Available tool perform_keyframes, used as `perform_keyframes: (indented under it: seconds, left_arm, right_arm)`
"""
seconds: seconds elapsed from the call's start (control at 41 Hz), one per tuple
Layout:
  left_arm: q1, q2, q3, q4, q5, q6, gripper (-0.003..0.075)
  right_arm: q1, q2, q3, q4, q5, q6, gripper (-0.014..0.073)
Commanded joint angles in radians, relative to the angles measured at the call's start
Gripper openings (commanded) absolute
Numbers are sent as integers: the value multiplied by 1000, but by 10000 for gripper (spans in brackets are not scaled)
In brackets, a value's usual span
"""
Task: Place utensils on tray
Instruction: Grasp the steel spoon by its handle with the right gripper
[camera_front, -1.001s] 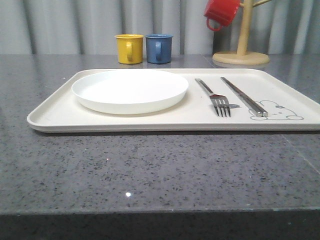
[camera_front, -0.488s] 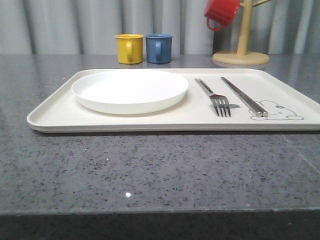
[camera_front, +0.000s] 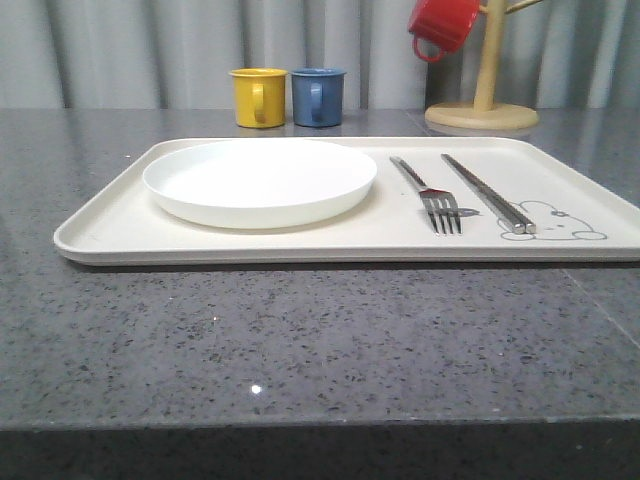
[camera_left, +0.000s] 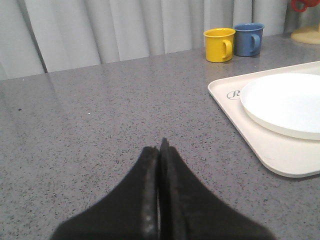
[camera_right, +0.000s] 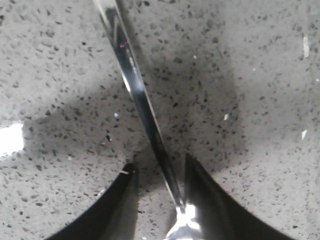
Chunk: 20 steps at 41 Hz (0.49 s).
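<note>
Resting on the speckled grey stone table (camera_front: 300, 340), one cream rectangular tray (camera_front: 100, 235) with rounded corners carries one round white plate (camera_front: 260, 180) at its left, one four-tined metal fork (camera_front: 432, 196) and one pair of steel chopsticks (camera_front: 488, 194) at its right. Three mugs stand beyond: yellow (camera_front: 258, 96), blue (camera_front: 318, 96), red (camera_front: 443, 26). The left gripper (camera_left: 160, 150) is clenched on nothing over bare table. The right gripper (camera_right: 159, 172) straddles a slim shiny spoon handle (camera_right: 135, 90) lying on the table, jaws apart.

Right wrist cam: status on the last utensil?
Right gripper open, fingers straddling the spoon handle on the countertop. Left gripper shut, empty. Plate, fork, chopsticks on tray. Nothing in the way.
</note>
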Motion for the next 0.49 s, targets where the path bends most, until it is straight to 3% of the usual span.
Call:
perform_keyframes:
  seconds: [0.0, 0.073, 0.195, 0.464]
  left_arm:
    - [3, 11, -25, -1, -83, -9, -18]
    - [3, 11, -25, -1, -83, -9, -18]
    - [3, 11, -25, -1, -83, -9, -18]
    - [3, 11, -25, -1, -83, -9, -18]
  right_arm:
    - [-7, -50, -28, -10, -5, -9, 141]
    - [-7, -50, -28, -10, -5, -9, 33]
    - [-7, -50, -28, -10, -5, -9, -76]
    - [-2, -85, -32, -4, 43, -7, -70]
